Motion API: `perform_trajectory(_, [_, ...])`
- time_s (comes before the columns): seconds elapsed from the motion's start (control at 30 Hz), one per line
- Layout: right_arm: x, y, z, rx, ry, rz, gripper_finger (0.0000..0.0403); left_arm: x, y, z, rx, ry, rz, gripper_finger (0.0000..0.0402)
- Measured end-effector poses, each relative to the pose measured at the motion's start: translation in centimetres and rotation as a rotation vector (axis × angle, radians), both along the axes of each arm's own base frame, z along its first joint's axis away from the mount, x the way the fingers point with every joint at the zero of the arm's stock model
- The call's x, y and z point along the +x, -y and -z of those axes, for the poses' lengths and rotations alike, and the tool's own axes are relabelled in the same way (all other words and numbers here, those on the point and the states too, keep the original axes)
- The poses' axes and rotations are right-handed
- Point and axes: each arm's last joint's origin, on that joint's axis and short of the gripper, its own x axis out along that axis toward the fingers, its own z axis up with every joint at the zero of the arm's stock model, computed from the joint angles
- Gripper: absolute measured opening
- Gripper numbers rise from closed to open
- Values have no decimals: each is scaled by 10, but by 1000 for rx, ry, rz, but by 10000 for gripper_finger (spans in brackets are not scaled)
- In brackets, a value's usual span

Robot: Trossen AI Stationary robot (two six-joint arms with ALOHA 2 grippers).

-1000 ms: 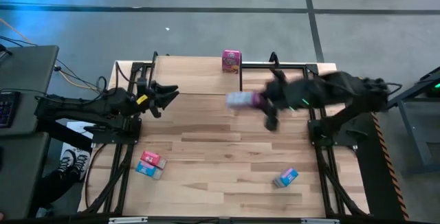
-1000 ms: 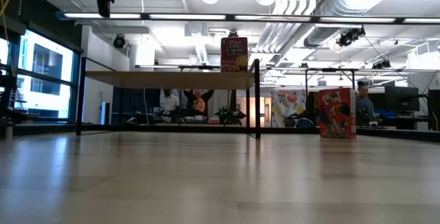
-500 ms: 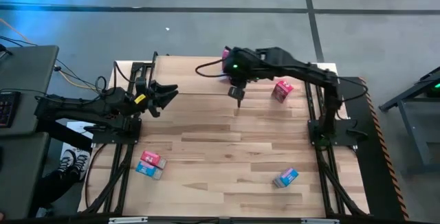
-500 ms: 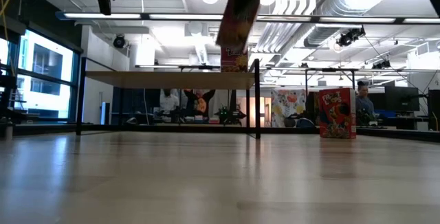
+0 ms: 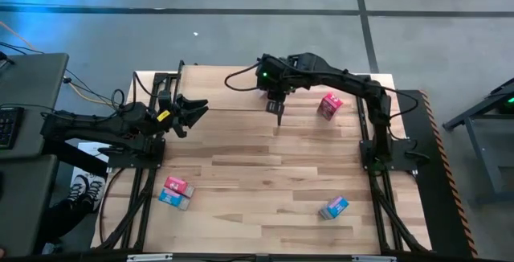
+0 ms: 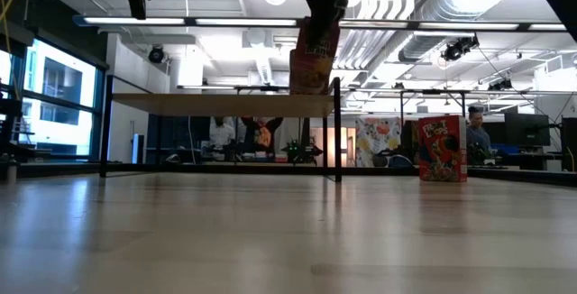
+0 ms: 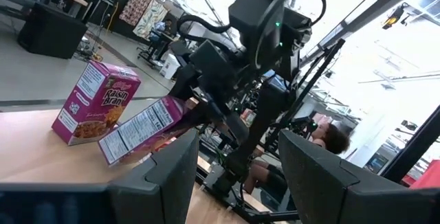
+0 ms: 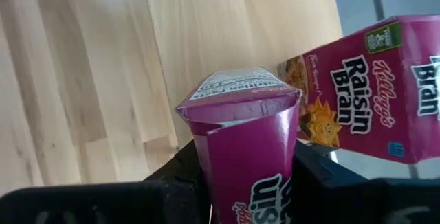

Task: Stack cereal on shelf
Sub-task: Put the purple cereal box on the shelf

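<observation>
Clamping a magenta cereal box [image 8: 240,148], the right gripper [image 5: 274,93] hovers over the light-wood shelf [image 6: 221,104].

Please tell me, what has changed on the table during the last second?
The right gripper carried its pink box from mid-table to the shelf, beside the Raisin Bran box there, still gripping it. The left gripper and the other boxes stayed put.

Held cereal box [image 8: 251,155] bottom cut off
</observation>
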Motion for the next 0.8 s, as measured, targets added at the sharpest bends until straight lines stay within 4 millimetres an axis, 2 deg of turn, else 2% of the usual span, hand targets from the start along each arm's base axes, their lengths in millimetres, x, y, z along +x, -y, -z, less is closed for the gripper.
perform_trajectory(0.17, [-1,4,0,-6,-11,-33,124,0,0,0,-3,0,-14,195])
perform_trajectory(0.5, [-1,10,-1,-39,-4,-44,226,0,0,0,-3,-1,-15,195])
perform_trajectory(0.8, [-1,16,-2,-105,-17,-63,236,0,0,0,-3,-1,-16,195])
